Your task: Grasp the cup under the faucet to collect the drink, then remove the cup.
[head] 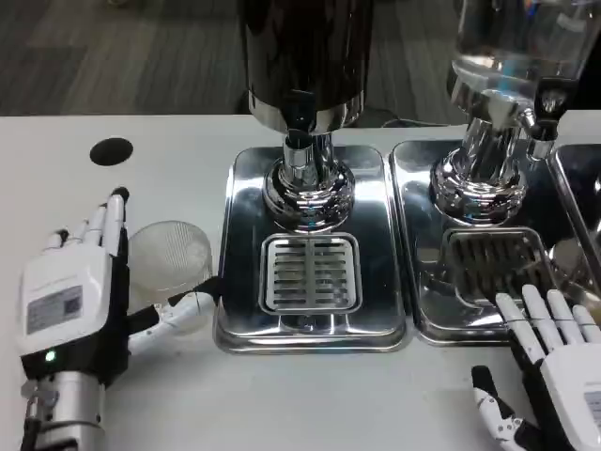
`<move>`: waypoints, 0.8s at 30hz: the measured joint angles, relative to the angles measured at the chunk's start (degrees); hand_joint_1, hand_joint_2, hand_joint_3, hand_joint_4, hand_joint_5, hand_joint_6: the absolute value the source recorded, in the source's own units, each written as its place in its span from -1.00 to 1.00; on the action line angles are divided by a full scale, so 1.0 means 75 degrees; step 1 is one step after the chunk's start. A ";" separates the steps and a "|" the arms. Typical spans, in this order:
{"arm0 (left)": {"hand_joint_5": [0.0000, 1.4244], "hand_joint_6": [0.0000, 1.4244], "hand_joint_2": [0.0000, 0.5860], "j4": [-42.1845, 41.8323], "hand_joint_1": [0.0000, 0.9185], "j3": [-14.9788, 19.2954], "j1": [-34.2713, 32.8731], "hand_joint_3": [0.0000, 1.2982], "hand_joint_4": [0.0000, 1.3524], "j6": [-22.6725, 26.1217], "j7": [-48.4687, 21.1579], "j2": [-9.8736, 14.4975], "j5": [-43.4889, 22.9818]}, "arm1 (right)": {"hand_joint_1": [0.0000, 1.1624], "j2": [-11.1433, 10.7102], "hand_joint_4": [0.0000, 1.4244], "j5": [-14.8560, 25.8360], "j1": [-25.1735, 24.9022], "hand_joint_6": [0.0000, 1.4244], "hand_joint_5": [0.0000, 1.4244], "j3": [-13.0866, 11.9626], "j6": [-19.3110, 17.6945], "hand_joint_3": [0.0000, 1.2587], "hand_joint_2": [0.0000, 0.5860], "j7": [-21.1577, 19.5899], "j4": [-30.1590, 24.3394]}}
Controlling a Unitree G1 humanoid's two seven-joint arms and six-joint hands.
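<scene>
Two hands are out over the white table (141, 404). The left hand (80, 296) sits at the near left, its fingers up along one side of the one clear cup (174, 263) and its thumb reaching round the near side, but it is still open and has not grasped the cup yet. The cup stands on the table just left of the middle tray (239, 310), not under any faucet. The right hand (554, 352) lies at the near right with fingers spread and nothing in them, their tips over the front edge of the second tray (418, 282).

Outward from there I count two dispensers: a dark one (305, 56) with its faucet (300, 155) above the one slotted grate (310, 272) of the middle tray, and a clear one (512, 47) over the right tray. A sliver of a third tray (582, 188) shows at the right edge. One black round hole (112, 151) marks the table at far left.
</scene>
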 measured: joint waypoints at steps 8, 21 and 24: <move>-0.46 -0.42 -0.96 0.0214 -1.00 -0.0118 -0.0192 -0.73 -0.75 0.0158 -0.0233 -0.0009 -0.0151 | -0.69 -0.0001 -1.00 0.0141 -0.0009 -0.86 -1.00 -0.0002 -0.0081 -0.79 0.48 0.0000 0.0159; 0.15 0.35 -0.77 0.0439 -0.81 -0.0180 -0.0705 -0.15 -0.16 0.0228 -0.0392 -0.0008 -0.0316 | -0.68 -0.0003 -1.00 0.0292 -0.0103 -0.77 -1.00 -0.0018 -0.0299 -0.76 0.48 -0.0002 0.0448; 0.26 0.57 -0.76 0.0469 -0.72 -0.0185 -0.0718 0.02 -0.07 0.0227 -0.0385 -0.0014 -0.0319 | -0.68 -0.0004 -1.00 0.0309 -0.0156 -0.77 -0.98 -0.0025 -0.0341 -0.75 0.48 -0.0003 0.0496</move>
